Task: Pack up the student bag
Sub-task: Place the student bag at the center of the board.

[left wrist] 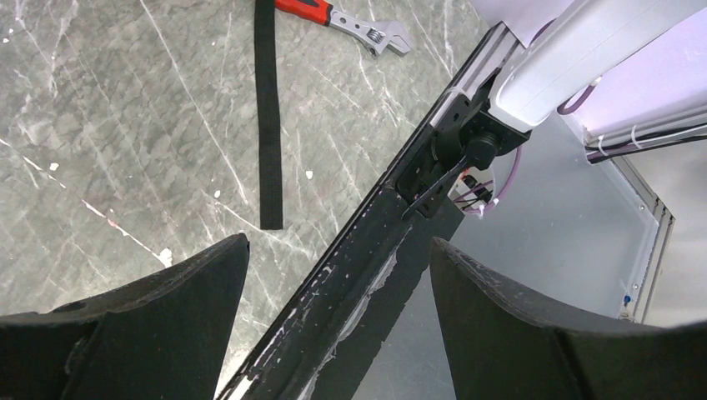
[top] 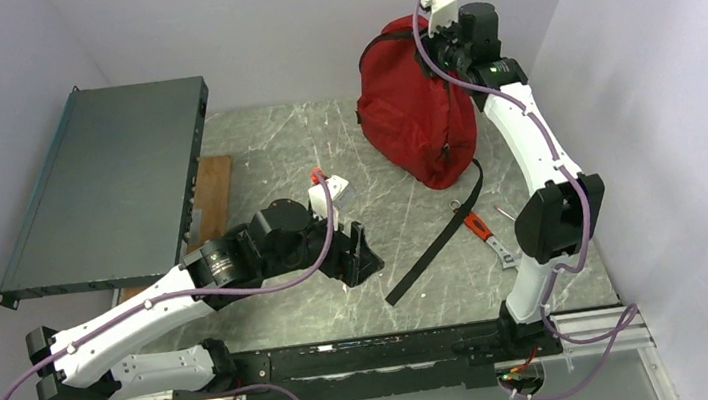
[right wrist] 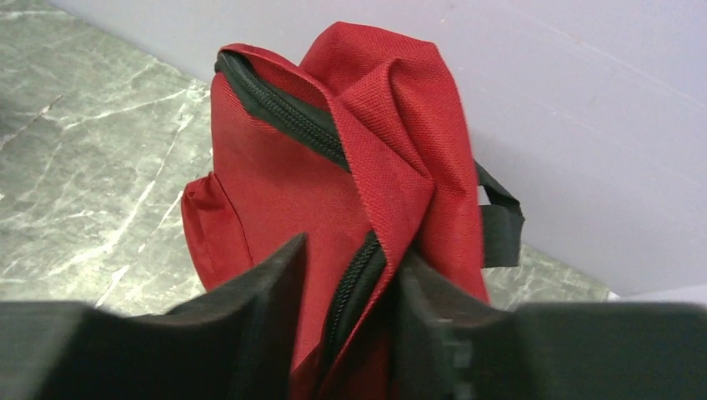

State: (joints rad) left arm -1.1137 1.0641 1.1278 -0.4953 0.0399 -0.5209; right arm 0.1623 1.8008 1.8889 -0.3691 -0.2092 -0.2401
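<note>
The student bag (top: pixel 417 122), a soft red backpack with black zippers, stands upright at the back of the table near the wall. My right gripper (top: pixel 441 47) is at its top. In the right wrist view the right gripper (right wrist: pixel 350 250) has its jaws parted, and a fold of the bag (right wrist: pixel 275 183) with its zipper lies loosely between them, against the right finger. My left gripper (top: pixel 361 254) hovers high over the table's near middle, apart from the bag. In the left wrist view the left gripper (left wrist: pixel 338 250) is open and holds nothing.
A black webbing strap (top: pixel 440 235) trails from the bag toward the near edge. A red-handled wrench (top: pixel 484 230) lies beside it. A flat dark metal unit (top: pixel 107 183) sits tilted at the left, over a wooden board (top: pixel 218 190). Walls close in behind and at the right.
</note>
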